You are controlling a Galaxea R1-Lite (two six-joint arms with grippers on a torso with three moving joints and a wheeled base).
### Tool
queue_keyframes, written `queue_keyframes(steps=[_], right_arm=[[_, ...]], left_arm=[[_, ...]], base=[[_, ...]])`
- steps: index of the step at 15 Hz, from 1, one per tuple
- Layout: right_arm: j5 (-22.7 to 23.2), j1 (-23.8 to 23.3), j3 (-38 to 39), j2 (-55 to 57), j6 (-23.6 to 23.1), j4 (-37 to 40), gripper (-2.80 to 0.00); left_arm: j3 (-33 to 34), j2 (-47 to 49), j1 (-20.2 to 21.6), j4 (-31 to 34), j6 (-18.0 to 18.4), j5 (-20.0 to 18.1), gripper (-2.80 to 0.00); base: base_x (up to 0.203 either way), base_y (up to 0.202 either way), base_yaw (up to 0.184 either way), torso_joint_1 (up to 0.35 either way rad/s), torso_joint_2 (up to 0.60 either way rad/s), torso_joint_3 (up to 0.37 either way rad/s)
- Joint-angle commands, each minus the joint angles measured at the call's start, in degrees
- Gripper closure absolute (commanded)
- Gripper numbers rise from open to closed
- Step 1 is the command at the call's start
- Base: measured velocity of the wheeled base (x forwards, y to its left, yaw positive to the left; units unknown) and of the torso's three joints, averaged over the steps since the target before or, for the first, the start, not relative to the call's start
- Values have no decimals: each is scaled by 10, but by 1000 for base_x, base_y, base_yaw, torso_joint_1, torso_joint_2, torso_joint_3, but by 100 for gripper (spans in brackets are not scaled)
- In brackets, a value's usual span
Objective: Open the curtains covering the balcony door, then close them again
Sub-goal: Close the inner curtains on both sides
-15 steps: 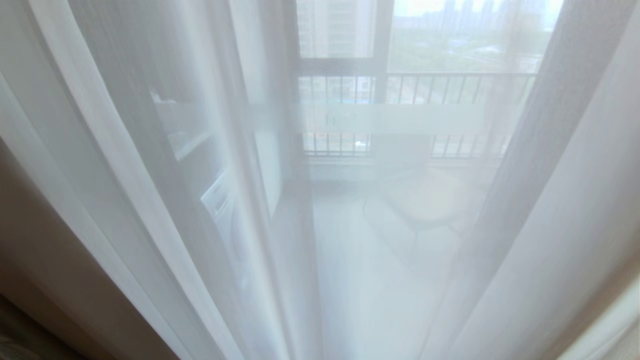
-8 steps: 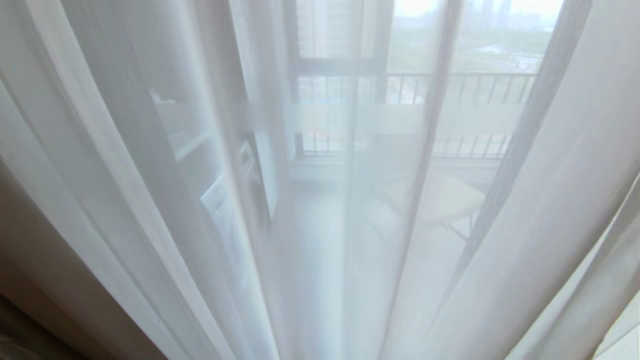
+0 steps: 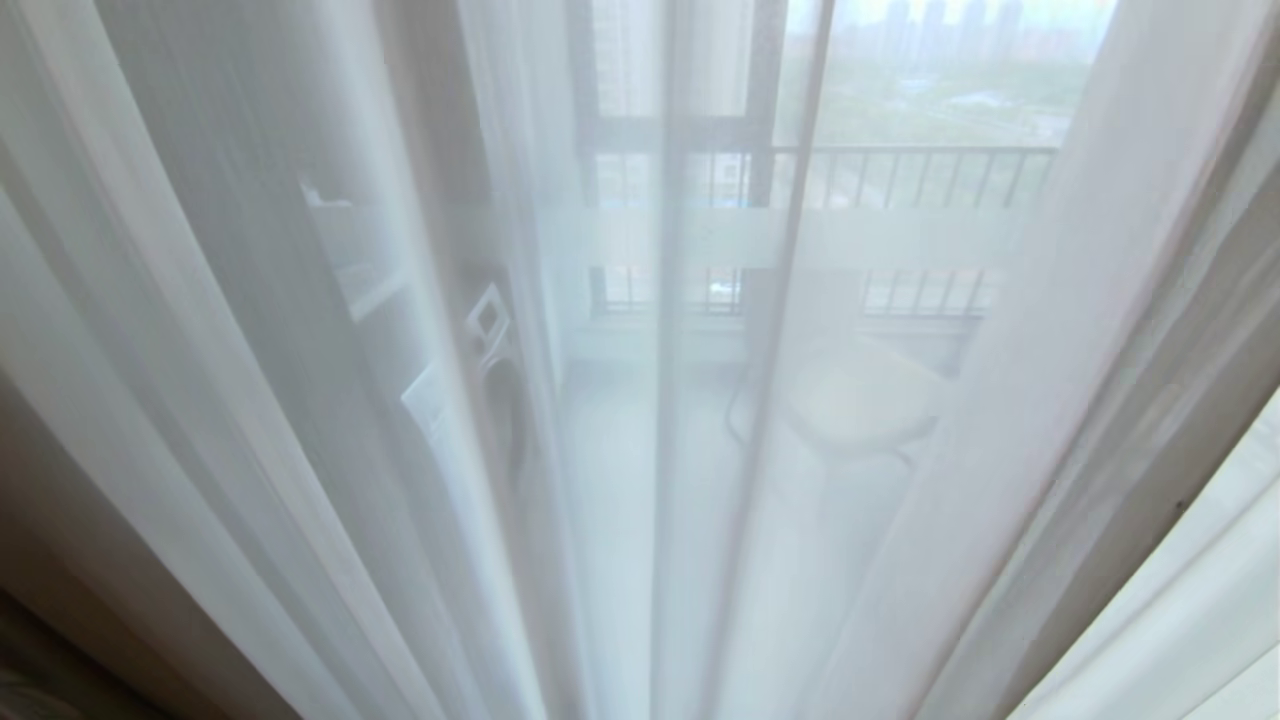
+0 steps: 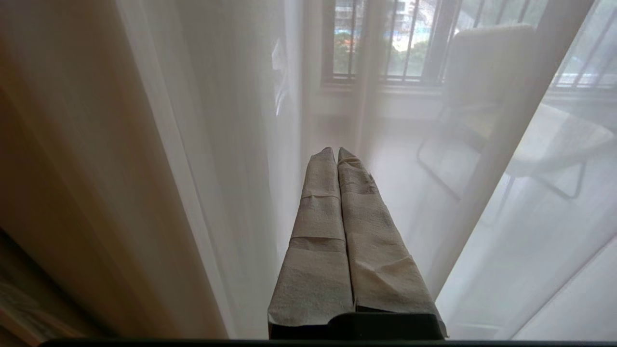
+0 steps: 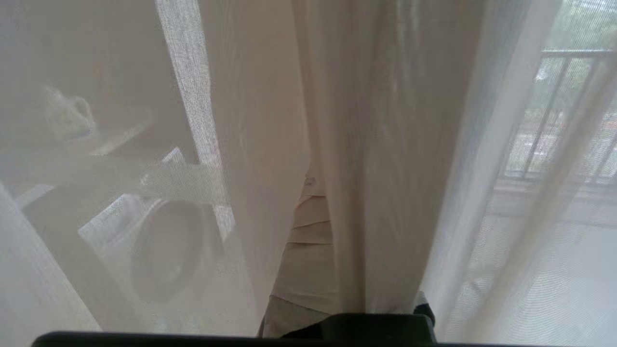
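The left gripper (image 4: 336,150) has its tape-wrapped jaws pressed together on nothing, pointing at the sheer curtains (image 3: 330,400) just ahead of it. The right gripper (image 5: 313,183) also has its jaws closed; a fold of sheer fabric drapes over them and hides most of them, and whether any cloth is pinched between them cannot be told.

The curtains hang with their long axis running floor to ceiling, in vertical pleats that fill the head view. A strip of thick beige drape (image 3: 60,520) hangs at the robot's far left. Through the sheer cloth shows the balcony door (image 3: 665,330), its dark frame upright and a frosted band (image 3: 760,238) crossing it level. Beyond it are a black railing (image 3: 900,175), a chair (image 3: 850,400) on the balcony floor and a washing machine (image 5: 164,246) to the left.
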Motion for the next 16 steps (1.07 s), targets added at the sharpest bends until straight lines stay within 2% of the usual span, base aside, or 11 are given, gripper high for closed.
queue_keyframes(steps=[1, 6, 7, 12, 16], right_arm=[[1, 1, 3, -1, 0, 2, 0], [1, 1, 3, 1, 0, 2, 0], [1, 1, 3, 1, 0, 3, -280], [1, 1, 16, -24, 0, 2, -280], [1, 1, 64, -83, 1, 9, -280]], left_arm=[[0, 0, 0, 0, 0, 0, 0], [0, 0, 0, 0, 0, 1, 0], [0, 0, 0, 0, 0, 1, 0], [0, 0, 0, 0, 0, 0, 0], [0, 0, 0, 0, 0, 1, 0]], base=[[0, 0, 0, 0, 0, 0], [0, 0, 0, 0, 0, 0], [0, 0, 0, 0, 0, 0], [0, 0, 0, 0, 0, 0], [0, 0, 0, 0, 0, 0]])
